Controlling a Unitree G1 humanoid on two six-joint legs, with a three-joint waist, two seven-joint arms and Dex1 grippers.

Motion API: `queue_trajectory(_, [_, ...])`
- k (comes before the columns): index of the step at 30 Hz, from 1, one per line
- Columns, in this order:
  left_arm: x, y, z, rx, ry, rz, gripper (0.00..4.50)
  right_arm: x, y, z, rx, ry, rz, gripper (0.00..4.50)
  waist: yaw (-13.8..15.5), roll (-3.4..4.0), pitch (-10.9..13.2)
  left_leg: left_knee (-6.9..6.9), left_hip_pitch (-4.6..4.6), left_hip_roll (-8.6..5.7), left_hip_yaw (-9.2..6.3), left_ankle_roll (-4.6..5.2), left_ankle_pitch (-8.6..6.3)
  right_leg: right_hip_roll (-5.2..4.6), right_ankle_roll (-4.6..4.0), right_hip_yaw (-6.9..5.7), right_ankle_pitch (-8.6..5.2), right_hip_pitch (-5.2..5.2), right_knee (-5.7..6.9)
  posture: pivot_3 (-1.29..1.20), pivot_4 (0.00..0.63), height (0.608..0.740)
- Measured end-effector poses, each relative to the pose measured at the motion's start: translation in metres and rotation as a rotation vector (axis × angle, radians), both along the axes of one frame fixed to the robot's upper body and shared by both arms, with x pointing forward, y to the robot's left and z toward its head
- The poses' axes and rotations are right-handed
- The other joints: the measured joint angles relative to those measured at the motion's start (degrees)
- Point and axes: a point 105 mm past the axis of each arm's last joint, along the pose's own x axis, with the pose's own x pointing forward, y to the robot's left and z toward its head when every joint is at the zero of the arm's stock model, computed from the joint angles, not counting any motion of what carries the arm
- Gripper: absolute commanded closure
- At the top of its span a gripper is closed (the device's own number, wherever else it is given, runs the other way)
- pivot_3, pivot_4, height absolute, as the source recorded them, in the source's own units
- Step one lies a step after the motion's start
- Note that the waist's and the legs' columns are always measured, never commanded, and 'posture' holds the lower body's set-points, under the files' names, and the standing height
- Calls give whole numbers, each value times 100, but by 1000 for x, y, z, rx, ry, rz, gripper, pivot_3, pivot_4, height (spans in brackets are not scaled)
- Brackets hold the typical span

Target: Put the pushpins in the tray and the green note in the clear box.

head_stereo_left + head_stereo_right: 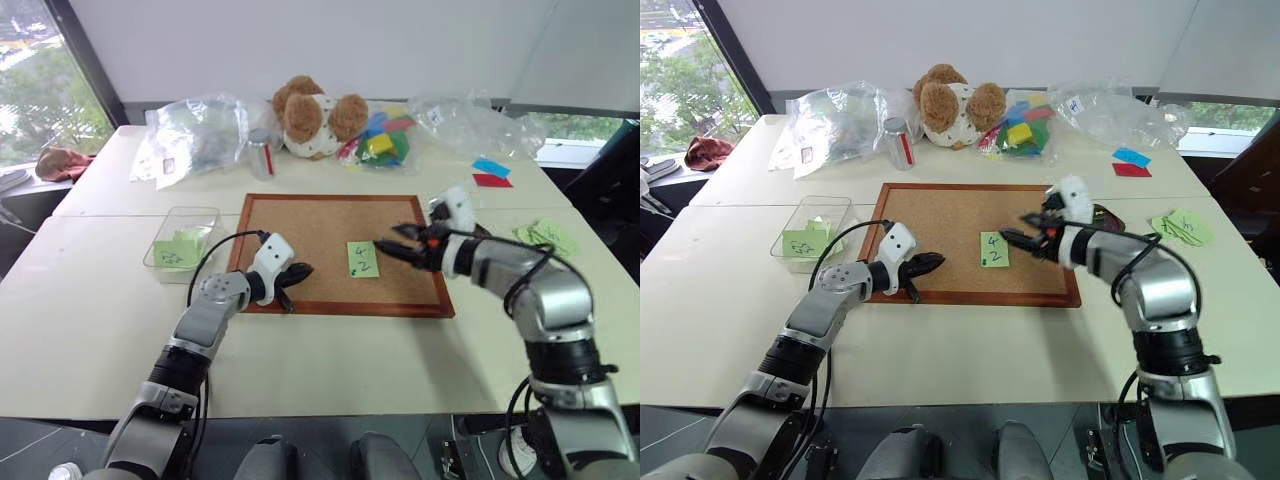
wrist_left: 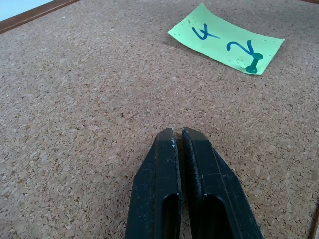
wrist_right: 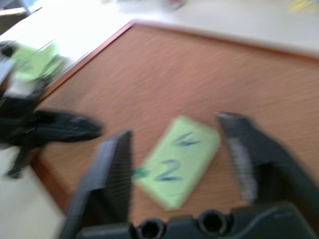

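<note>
The green note [image 1: 362, 258], marked "4" over "2", lies on the corkboard [image 1: 320, 225]. A small green pushpin [image 2: 253, 63] holds it at its near edge. My right gripper [image 1: 388, 237] hovers just right of the note, pointing at it, open with nothing between its fingers [image 3: 112, 164]. At the board's near left edge rests my left gripper [image 1: 303, 269], shut and empty, its tips on the cork in the left wrist view. The clear box [image 1: 196, 209] stands left of the board with green notes inside. The dark tray [image 1: 1106, 213] peeks out behind my right wrist, mostly hidden.
A stuffed bear [image 1: 310, 115], a metal can [image 1: 260, 155], clear plastic bags [image 1: 195, 130] and a bag of coloured blocks [image 1: 385, 140] line the table's far side. Blue and red slips [image 1: 490, 172] and loose green notes [image 1: 545, 235] lie at the right.
</note>
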Motion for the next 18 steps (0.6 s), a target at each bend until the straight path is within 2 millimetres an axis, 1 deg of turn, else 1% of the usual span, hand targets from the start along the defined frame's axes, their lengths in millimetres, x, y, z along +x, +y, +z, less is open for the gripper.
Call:
queue_trajectory(5, [0,0,0,1,1,0,4255,-7,24,-28,-44,46,20,2587,-6,0,0,0,1,0,0,-1,1,0,0,-1,0,0,0,0,150,740])
queue_trajectory(7, [1,0,0,2,1,-2,4255,-8,31,-36,-67,46,34,2587,-4,0,0,2,1,-1,0,-1,1,0,0,-1,0,1,1,0,150,740])
queue_trajectory(12, [1,1,0,4,3,-8,4255,-2,29,-45,-118,24,11,2587,-6,0,0,2,2,-1,0,-7,4,0,0,-2,0,1,1,0,150,740])
queue_trajectory(18, [1,2,0,8,1,-7,4255,1,33,-54,-122,34,11,2587,-11,0,0,2,4,-1,0,-4,2,1,0,-2,0,2,2,0,150,740])
